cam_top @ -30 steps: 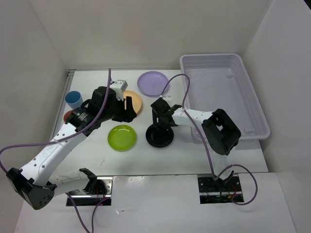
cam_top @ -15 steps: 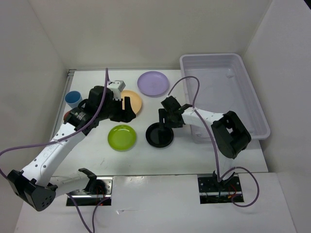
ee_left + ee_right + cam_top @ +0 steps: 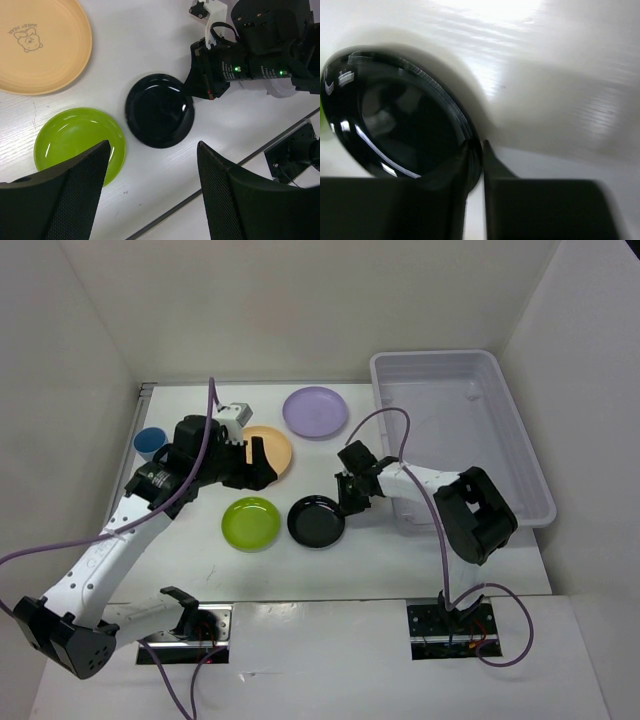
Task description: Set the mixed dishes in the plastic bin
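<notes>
The black plate (image 3: 314,523) lies on the table near its middle, and my right gripper (image 3: 349,503) is shut on its right rim. In the right wrist view the two fingers pinch the black plate's (image 3: 395,120) edge at my right gripper (image 3: 476,151). My left gripper (image 3: 256,466) hangs open and empty over the near edge of the pale orange plate (image 3: 276,447). From the left wrist I see my left gripper (image 3: 152,156) above the table, with the lime green plate (image 3: 70,142), the black plate (image 3: 159,110) and the orange plate (image 3: 42,47) below. The plastic bin (image 3: 520,455) stands at the right.
A lavender plate (image 3: 315,411) sits at the back beside the bin. A blue cup (image 3: 150,443) stands at the far left by the wall. The lime green plate (image 3: 251,523) lies just left of the black one. White walls close in the left, back and right sides.
My right gripper has shut on the black plate's rim, and the plate has shifted a little to the left. The left arm has drifted slightly back and left, its jaws a bit wider.
</notes>
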You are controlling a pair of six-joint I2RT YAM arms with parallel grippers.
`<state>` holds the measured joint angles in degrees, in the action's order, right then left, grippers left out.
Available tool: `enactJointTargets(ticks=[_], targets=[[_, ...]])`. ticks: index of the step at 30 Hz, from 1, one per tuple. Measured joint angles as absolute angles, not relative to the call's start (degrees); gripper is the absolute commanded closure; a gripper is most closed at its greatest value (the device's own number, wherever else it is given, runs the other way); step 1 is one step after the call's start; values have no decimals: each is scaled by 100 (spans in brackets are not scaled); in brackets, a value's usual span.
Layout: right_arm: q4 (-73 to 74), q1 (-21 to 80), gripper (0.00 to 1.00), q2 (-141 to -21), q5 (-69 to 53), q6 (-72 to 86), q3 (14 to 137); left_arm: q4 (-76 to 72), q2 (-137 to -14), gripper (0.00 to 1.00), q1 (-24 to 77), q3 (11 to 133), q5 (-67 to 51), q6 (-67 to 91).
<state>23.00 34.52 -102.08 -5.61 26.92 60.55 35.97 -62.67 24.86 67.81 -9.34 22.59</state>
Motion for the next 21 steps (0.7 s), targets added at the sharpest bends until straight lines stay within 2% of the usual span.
enactJointTargets(ticks=[1,11,16,21], targets=[[2287,3457,100,-10213,-716,2709,6055,3592,-6259,23,2480,6772,-945,2257],[2032,3559,100,-9998,-1107,2867,6040,3581,-6241,20,2456,6737,-1041,2241],[2029,3454,100,-8908,-958,3017,6029,3568,-6241,19,2416,6698,-1050,2239],[1925,2880,100,-7843,-834,3234,6045,3568,-6235,19,2408,6696,-1052,2239]])
